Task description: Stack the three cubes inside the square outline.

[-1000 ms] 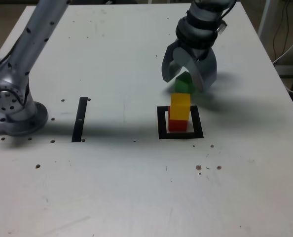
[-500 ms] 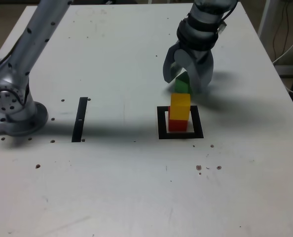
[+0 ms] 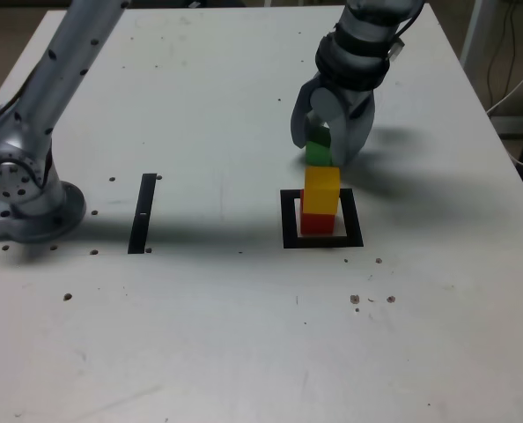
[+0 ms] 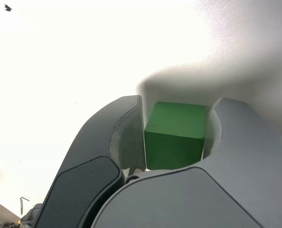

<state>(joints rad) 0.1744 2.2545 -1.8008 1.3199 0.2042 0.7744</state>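
Standing far left of jaws, exterior view: arm base, rounded grey form, smooth, slight sheen.
Strip, left of jaws: black strip, narrow, straight-edged, flat on the pale tabletop.
Tabletop: smooth, pale, scattered with small dark specks; soft-edged shadow right of jaws.
Outline, below jaws in exterior view: square outline, thick black border, white centre.
Red, below jaws: red cube, matte, sharp-edged, inside the outline.
Yellow, just below jaws in exterior view: yellow cube, matte, flat-faced, stacked on the red cube and hiding part of it.
Green, between jaws: green cube, solid matte colour, crisp edges, darker top face than front; outside the outline.
Jaws: gripper, curved grey fingers with blunt tips and smooth shells, pinching the green cube from opposite sides.
Lift: cannot tell whether the green cube touches the tabletop.
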